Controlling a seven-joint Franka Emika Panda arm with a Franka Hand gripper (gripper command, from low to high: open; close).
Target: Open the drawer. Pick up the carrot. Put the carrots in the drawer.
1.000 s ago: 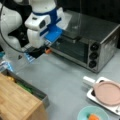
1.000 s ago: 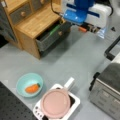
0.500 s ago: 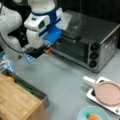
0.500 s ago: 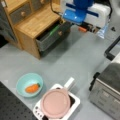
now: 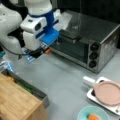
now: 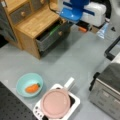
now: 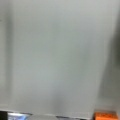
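Note:
The drawer [image 5: 40, 93] [image 6: 49, 39] of the wood-topped cabinet stands pulled open in both front views, with a long green vegetable [image 6: 54, 29] lying in it. The small orange carrot [image 6: 32, 88] [image 5: 93, 117] lies in a teal bowl [image 6: 23, 81] [image 5: 83, 114], far from the arm. My gripper [image 5: 37, 53] [image 6: 86, 27] hangs high over the grey table beside the open drawer, holding nothing that I can see. The wrist view shows mostly bare grey table, with an orange thing and a blue-and-white one at its bottom edge.
A silver toaster oven [image 5: 87, 42] [image 6: 107, 87] stands on the table. A white hot plate carries a pink pan [image 6: 55, 103] [image 5: 108, 92] next to the bowl. The wooden cabinet [image 6: 37, 21] [image 5: 17, 105] has small upper drawers.

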